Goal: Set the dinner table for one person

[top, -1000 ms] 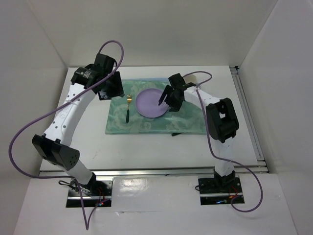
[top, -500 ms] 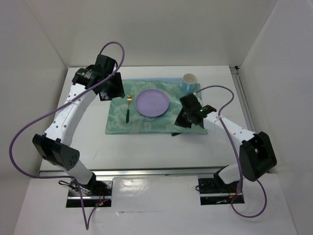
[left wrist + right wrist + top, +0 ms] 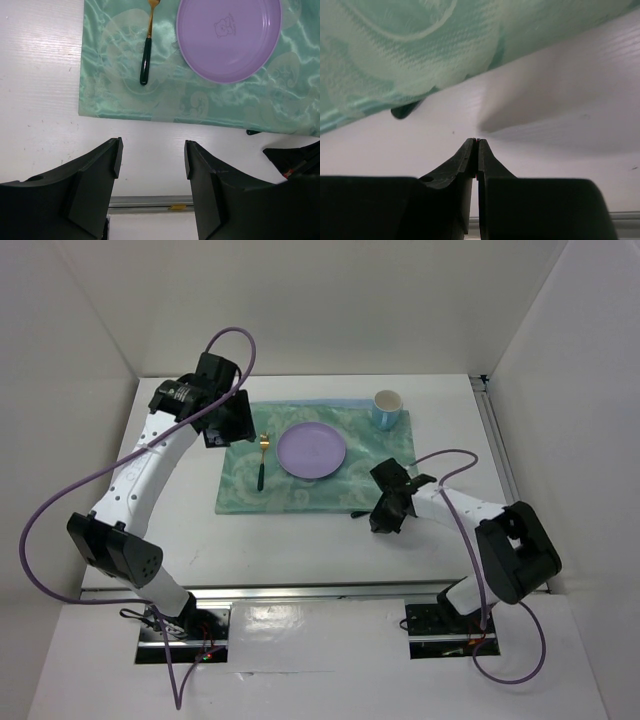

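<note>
Right gripper now off purple plate

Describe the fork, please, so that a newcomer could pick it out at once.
On the white table lies a green patterned cloth with a purple plate near its middle. Just left of the plate, not touching it, lies the fork. Its slim shape, gold head and dark green handle set it apart from the round plate and cup.

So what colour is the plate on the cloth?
The plate is lilac with a faint bear outline; left wrist view shows it best.
</note>
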`<move>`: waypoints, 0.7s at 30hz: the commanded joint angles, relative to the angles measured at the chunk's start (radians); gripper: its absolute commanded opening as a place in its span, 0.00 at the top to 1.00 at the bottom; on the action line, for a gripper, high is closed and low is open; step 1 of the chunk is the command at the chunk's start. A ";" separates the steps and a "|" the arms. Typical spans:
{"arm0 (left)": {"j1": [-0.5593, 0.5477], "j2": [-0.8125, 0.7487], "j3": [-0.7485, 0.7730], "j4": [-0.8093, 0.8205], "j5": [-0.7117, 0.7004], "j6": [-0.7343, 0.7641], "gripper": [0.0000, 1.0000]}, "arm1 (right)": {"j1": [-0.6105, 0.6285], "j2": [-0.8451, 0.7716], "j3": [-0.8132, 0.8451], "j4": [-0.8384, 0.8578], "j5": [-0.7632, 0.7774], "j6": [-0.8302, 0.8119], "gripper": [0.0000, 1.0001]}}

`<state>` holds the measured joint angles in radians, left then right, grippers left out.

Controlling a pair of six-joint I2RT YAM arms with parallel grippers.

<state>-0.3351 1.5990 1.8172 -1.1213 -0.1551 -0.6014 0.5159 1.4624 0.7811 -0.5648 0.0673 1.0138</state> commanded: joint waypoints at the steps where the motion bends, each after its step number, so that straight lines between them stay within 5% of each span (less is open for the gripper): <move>1: 0.004 -0.031 -0.009 0.011 -0.020 0.020 0.31 | -0.048 0.024 -0.002 0.054 0.016 0.009 0.89; 13: 0.004 -0.037 0.022 0.002 -0.038 0.002 0.31 | -0.160 0.090 -0.034 0.144 0.062 0.054 0.89; 21: 0.004 -0.059 0.013 0.021 -0.038 0.002 0.31 | -0.194 0.101 -0.016 0.247 0.014 -0.006 0.76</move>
<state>-0.3351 1.5791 1.8122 -1.1213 -0.1806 -0.6033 0.3279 1.5322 0.7589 -0.3569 0.0448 1.0359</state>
